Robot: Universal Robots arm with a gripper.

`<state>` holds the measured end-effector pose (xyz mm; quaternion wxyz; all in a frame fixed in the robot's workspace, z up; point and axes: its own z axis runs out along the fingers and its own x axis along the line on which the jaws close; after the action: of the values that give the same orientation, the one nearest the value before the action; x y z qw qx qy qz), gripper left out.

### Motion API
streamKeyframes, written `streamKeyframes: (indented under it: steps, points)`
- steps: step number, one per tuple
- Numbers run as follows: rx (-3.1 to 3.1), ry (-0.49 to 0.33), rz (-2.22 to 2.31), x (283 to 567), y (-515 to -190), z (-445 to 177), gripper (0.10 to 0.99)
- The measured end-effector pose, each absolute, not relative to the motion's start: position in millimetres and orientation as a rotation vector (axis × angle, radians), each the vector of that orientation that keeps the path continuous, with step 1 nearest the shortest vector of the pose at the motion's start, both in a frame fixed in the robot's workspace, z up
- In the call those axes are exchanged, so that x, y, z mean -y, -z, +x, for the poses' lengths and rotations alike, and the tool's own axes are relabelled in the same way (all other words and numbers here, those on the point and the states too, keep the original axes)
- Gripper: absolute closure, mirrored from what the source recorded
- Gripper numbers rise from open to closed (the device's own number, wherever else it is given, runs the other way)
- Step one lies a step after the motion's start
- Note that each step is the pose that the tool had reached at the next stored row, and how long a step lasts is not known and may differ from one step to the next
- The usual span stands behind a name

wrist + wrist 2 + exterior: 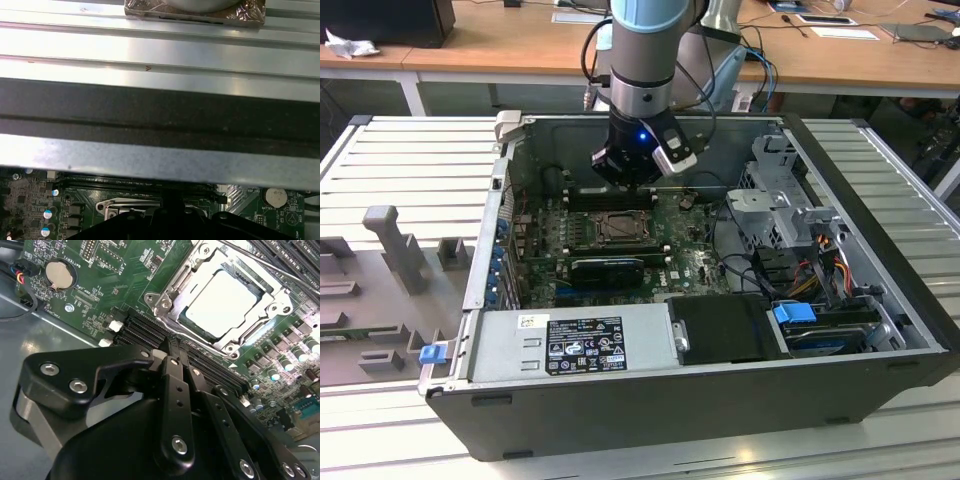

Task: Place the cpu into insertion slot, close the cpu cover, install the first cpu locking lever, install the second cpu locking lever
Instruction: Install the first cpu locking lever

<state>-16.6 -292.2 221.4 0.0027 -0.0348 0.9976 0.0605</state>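
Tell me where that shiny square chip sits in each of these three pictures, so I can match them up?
Exterior view: the cpu lies in the insertion slot, mid-motherboard, just below the gripper.
Second wrist view: the pale chip lies beyond the gripper, framed by the metal cpu cover.
First wrist view: I cannot make the chip out.
Shared landmark: the round coin battery, in both wrist views.
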Motion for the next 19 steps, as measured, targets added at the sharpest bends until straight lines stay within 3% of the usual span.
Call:
streamKeyframes:
  steps: [19]
  points:
    - [-3.129, -0.19, -0.109, 292.8, -227.8, -15.8, 0.98]
